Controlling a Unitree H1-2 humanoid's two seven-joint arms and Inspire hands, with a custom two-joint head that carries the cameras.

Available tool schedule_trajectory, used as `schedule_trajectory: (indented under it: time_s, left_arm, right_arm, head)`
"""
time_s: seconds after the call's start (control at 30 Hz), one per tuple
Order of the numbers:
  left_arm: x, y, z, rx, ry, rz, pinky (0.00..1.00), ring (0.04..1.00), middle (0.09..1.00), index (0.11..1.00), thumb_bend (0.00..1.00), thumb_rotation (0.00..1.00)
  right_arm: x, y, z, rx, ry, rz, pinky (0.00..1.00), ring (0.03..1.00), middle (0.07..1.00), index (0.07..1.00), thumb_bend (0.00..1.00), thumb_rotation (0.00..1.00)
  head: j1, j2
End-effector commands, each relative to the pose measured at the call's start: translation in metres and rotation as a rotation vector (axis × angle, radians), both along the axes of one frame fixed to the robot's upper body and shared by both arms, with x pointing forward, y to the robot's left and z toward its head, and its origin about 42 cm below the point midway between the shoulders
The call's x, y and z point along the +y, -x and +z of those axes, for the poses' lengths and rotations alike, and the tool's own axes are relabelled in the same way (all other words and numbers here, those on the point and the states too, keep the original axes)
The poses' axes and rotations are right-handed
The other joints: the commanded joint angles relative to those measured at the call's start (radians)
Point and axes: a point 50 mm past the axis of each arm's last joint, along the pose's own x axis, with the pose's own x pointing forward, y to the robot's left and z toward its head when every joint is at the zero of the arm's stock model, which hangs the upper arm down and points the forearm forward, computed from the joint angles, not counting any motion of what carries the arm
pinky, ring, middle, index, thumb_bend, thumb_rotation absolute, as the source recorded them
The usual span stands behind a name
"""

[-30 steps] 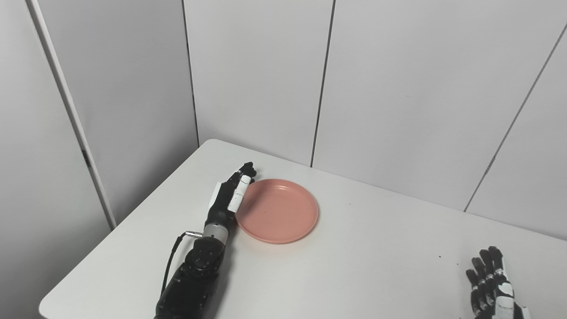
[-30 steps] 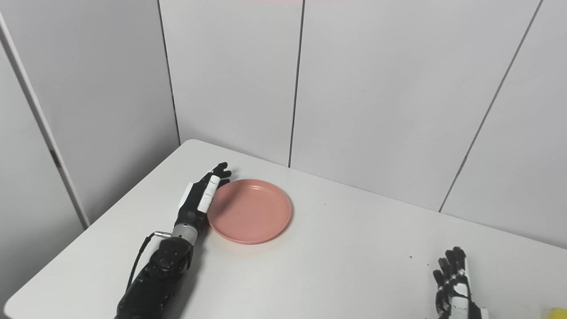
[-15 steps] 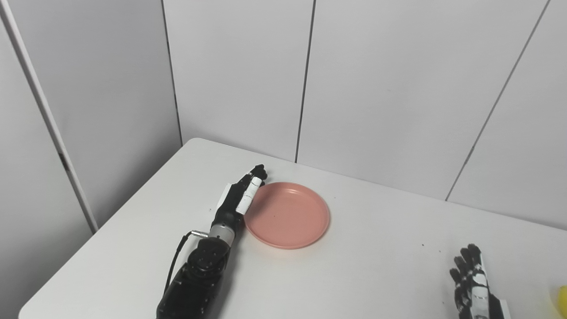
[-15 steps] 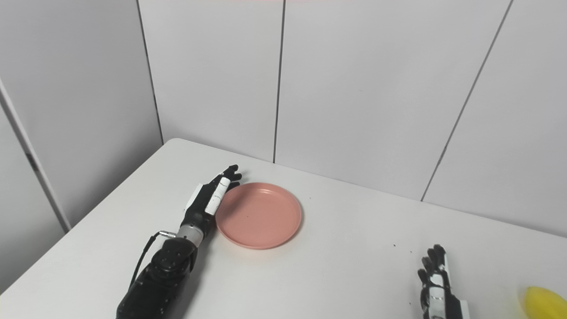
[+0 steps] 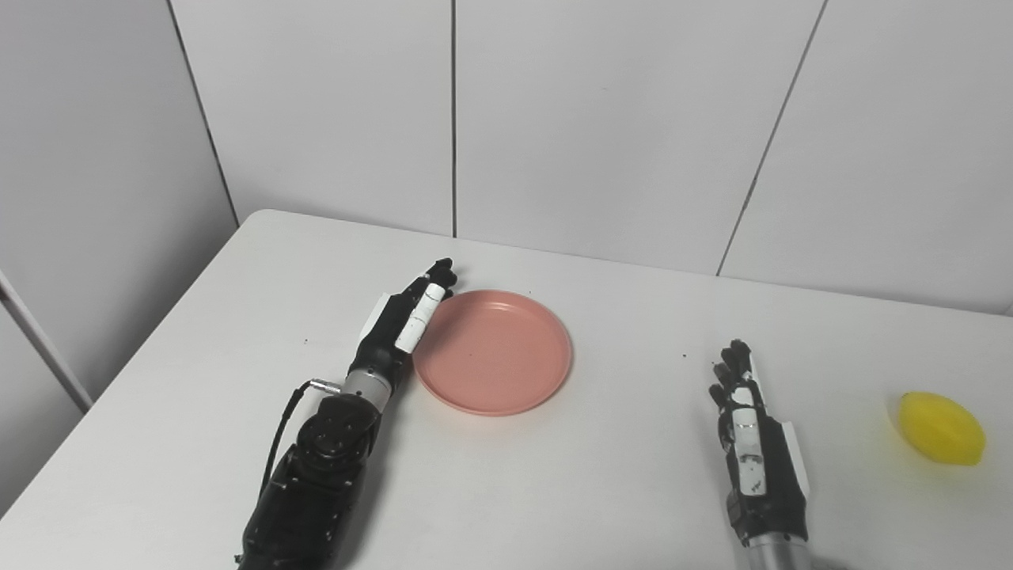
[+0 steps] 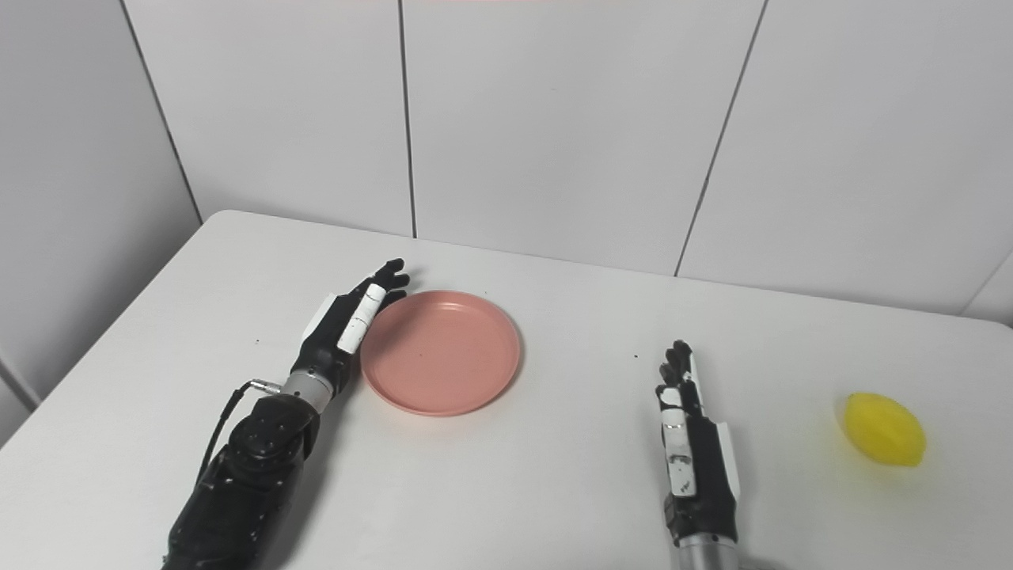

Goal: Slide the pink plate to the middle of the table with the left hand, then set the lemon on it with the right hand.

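Where my left hand point(image 5: 400, 328) lies flat on the white surface point(image 5: 601, 475), its fingers point(image 5: 431, 285) are extended and slightly apart, holding nothing, their inner side touching the left rim of the pink plate point(image 5: 495, 350). Plate: round, shallow, empty, resting left of the surface's middle, nearer the far edge than the near one. My right hand point(image 5: 752, 439): flat on the surface toward the near edge, right of the middle, fingers straight and close beside each other, pointing at the far edge, holding nothing. Lemon point(image 5: 942, 427): yellow, lying on its side near the right edge, well apart from my right hand and further still from the plate. Backdrop: pale wall panels point(image 5: 601, 127) behind the far edge.
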Motion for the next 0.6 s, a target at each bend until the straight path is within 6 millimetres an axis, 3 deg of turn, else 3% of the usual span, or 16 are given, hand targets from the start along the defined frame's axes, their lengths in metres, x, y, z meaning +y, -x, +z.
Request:
schedule_trajectory:
  time_s: [0.0,0.4,0.57]
  left_arm:
    - [-0.012,-0.003,0.012,-0.027,-0.011,-0.062,0.89,0.893,0.9,0.891,0.79,1.0]
    - [-0.031,0.002,0.011,-0.016,-0.031,-0.132,0.89,0.895,0.906,0.891,0.81,1.0]
    - [-0.04,0.011,0.012,-0.011,0.006,-0.124,0.91,0.907,0.915,0.907,0.8,1.0]
  right_arm:
    - [0.007,-0.009,0.016,-0.061,-0.001,0.003,1.0,1.0,1.0,1.0,0.76,0.99]
    - [0.028,-0.014,0.021,-0.057,-0.021,0.0,1.0,1.0,1.0,1.0,0.79,0.95]
    - [0.036,-0.016,0.022,-0.064,-0.028,0.002,1.0,1.0,1.0,1.0,0.77,0.95]
  head:
    - [-0.013,0.002]
    - [-0.161,0.02]
    - [-0.207,0.024]
